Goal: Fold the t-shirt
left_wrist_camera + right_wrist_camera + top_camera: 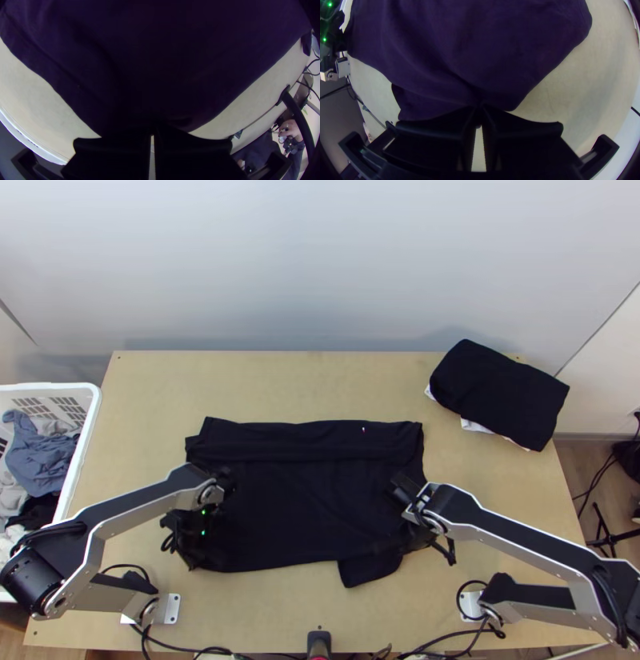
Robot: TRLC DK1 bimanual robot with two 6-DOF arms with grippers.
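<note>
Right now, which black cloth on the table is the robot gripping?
The spread t-shirt, pinched by the left gripper and right gripper; the other black cloth lies folded over white cloth, away from both.

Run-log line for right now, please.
black t-shirt on table | fold along far side | left tool: pinching left end | right tool: pinching right end

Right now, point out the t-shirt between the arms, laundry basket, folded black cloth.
T-shirt (308, 512): top view, middle of its body.
Laundry basket (94, 397): top view, white rim.
Folded black cloth (500, 393): top view, upper face.
</note>
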